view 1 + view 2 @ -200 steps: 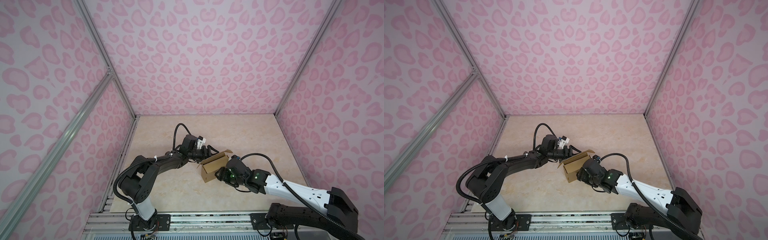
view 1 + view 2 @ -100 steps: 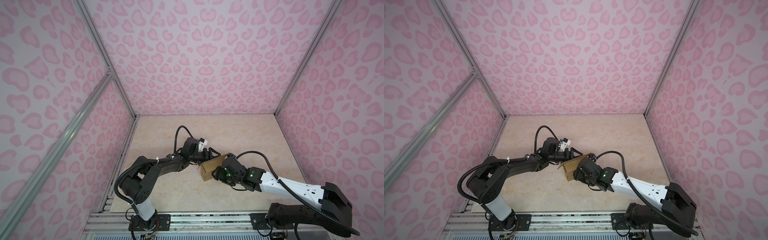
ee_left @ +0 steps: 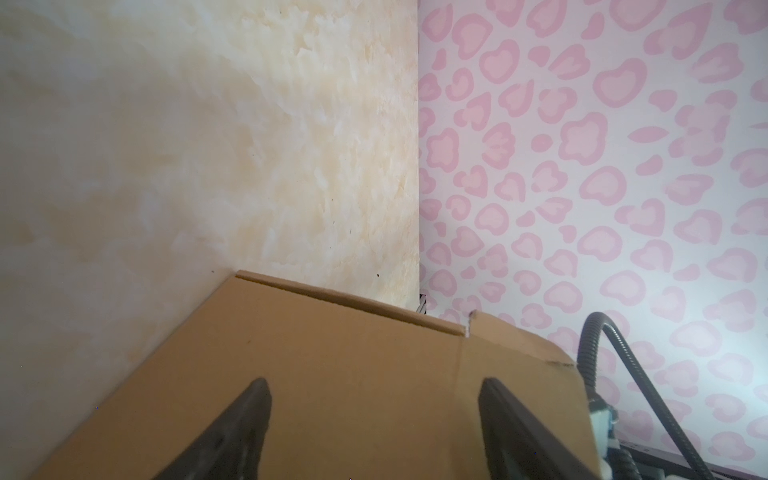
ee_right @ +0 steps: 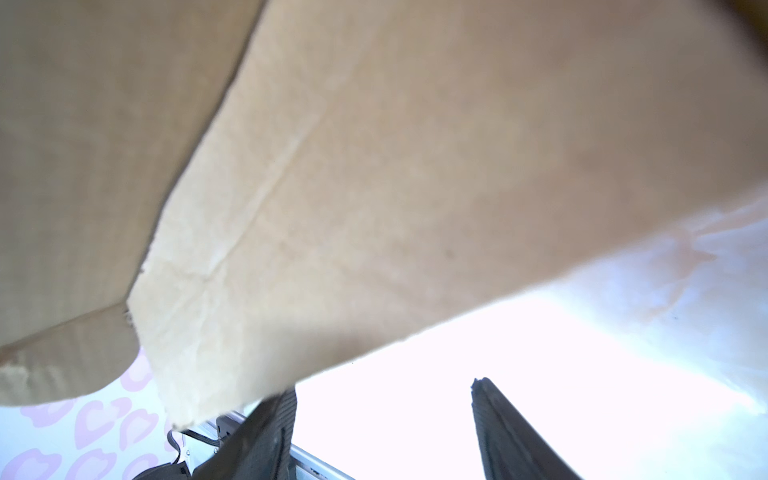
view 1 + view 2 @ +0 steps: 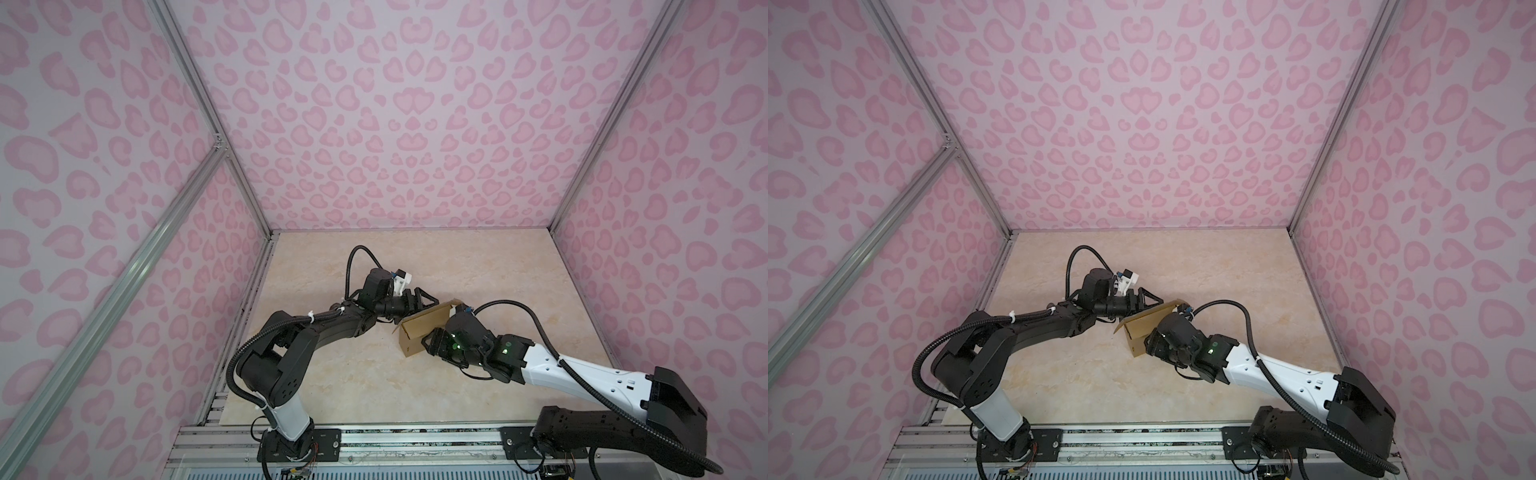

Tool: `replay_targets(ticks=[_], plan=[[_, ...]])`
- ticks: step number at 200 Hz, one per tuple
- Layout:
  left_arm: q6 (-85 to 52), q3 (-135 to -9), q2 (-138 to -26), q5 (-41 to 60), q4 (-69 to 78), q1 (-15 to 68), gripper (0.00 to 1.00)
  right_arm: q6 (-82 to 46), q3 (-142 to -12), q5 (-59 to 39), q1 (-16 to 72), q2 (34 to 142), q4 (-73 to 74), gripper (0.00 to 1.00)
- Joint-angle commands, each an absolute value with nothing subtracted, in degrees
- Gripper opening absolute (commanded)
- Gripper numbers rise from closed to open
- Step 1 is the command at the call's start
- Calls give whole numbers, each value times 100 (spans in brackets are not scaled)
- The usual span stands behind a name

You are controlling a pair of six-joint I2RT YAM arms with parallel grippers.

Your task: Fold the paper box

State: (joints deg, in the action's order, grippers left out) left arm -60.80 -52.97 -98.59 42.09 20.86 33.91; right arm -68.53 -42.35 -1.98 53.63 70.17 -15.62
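Left end effector: spread apart, clamped on nothing, poised at the far upper edge of the paper box, with both fingers laid out over a broad brown panel in the left wrist view. Cannot tell from either top view whether those fingers touch the cardboard or hang just above it. Right end effector: likewise apart, close against the near-right side of the box, with a pale flap crossing one fingertip in the right wrist view and only bright tabletop showing in the gap. Box itself: partly formed, walls up, resting on the tabletop directly between the two end effectors. Long axis, judged from both top views: near-left to far-right, so lying across the line that joins the two end effectors, not along it. Equally close on both sides, then; no reach needed by either arm. Probably a matter of pressing a wall or flap inward from the far side while bracing from the near-right side. Some risk, with nothing clamped, of the light box sliding or tipping under a one-sided push.
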Motion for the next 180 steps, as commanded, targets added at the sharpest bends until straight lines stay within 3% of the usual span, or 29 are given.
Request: replay_targets(ticks=[1, 180], plan=[[-6003, -5370, -9840, 4307, 2074, 3371, 82, -6864, -4217, -106, 5364, 7022, -1446, 70], [-5801, -5687, -9465, 4184, 1749, 2944, 86, -6438, -4540, 51, 5315, 6746, -2165, 69]])
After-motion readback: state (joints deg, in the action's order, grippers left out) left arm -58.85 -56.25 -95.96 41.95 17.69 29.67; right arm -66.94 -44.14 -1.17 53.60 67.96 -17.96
